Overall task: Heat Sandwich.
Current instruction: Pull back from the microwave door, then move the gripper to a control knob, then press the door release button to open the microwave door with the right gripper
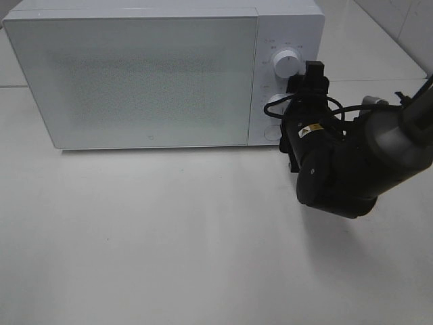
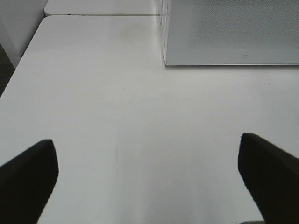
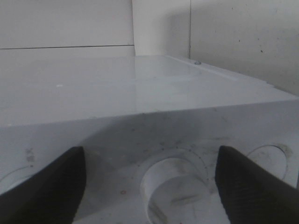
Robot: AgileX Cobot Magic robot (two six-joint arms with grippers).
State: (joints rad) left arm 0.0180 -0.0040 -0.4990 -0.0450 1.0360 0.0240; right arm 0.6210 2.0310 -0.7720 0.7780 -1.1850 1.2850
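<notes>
Exterior high view: a white microwave [image 1: 149, 81] stands at the far side of the table [image 1: 169, 237], its frosted door [image 1: 135, 78] shut. The control panel is at the microwave's right end, with an upper knob [image 1: 285, 62], a middle knob [image 1: 272, 103] and a button below them that is largely hidden. The right gripper [image 1: 287, 108] is up against this panel at the middle knob. The left arm does not appear. The sandwich is not visible; nothing shows through the door, so I cannot tell whether it is inside. Left wrist view: the left gripper [image 2: 148, 176] hangs over bare table near the microwave's left front corner, its jaws spread wide and holding nothing. Right wrist view: the right gripper's fingers [image 3: 42, 186] stand one on each side of the middle knob, with a clear gap at either side. This pincer is wide, not clamped on the knob. Assessment: with the door shut and no sandwich on the table, loading appears complete. The step in hand concerns the knob setting, and whether that setting is already made cannot be confirmed. Heating and retrieval of the sandwich appear outstanding.
</notes>
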